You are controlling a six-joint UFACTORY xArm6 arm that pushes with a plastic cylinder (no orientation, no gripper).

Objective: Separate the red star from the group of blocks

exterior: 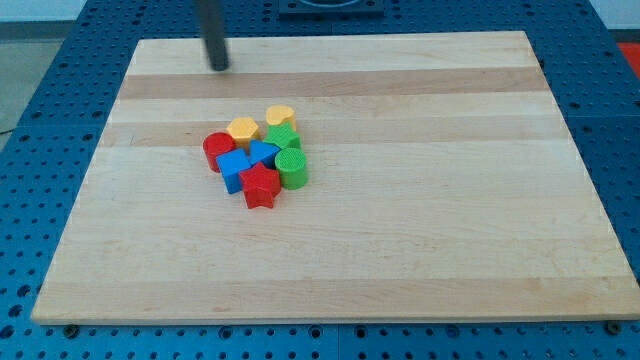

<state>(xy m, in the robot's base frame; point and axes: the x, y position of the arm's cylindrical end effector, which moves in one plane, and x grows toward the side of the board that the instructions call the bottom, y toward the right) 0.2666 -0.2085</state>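
A pale wooden board (pixel 400 250) lies on a blue perforated bench (pixel 610 120). Near the board's top edge, toward its left corner, we see my tip (pixel 219 67), a bare rod clamped on nothing, well apart from the blocks. The red star (pixel 261 186) sits at the cluster's bottom edge, touching the blue cube (pixel 235 168) and green cylinder (pixel 292 167); a red cylinder (pixel 218 149) and yellow blocks (pixel 243 129) are packed above.
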